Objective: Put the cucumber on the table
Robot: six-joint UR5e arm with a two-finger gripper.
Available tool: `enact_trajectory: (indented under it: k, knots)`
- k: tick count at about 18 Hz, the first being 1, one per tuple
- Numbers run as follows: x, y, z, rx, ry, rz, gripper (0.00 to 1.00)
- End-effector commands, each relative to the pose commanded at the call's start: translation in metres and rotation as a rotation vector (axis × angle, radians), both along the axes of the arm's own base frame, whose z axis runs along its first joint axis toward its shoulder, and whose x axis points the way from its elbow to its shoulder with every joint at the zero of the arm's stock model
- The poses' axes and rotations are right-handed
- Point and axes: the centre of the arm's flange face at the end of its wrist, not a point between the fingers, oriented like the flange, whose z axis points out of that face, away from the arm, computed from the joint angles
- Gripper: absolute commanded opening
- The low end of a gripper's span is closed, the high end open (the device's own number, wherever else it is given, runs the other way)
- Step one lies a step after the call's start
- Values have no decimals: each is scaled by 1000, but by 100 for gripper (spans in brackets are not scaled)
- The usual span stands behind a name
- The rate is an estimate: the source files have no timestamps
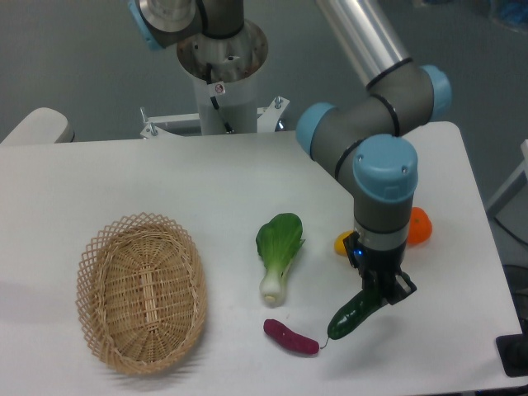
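One cucumber (352, 312) in gripper (381, 290); one basket (142, 290).

The UR5e arm (363, 153) has grey joint housings with light-blue end caps, a polished silver tube, a black wrist with a small blue light, and black fingers (388, 289).
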Motion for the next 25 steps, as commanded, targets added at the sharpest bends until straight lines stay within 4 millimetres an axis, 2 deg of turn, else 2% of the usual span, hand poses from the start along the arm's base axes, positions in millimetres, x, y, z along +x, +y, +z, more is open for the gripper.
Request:
enact_trajectory:
  k: [4, 6, 8, 14, 16, 17, 18, 19, 20, 23, 25]
  knots:
    - [-15, -23, -27, -47, -23, -86, 18]
    - [-18, -27, -46, -68, -46, -115, 18]
    - [-20, -29, -56, -76, -59, -117, 18]
    - [-18, -30, -71, -87, -83, -113, 19]
    - [-18, -30, -72, -88, -84, -114, 22]
    - [-18, -30, -72, -87, -83, -113, 32]
    - [-19, -30, -71, -87, -83, -113, 56]
    - [-20, -29, -69, -85, -78, -114, 83]
    - [-20, -29, -67, -80, -75, -108, 100]
    - [-19, -26, -54, -67, -59, -82, 100]
    - [-19, -24, -39, -54, -40, -59, 100]
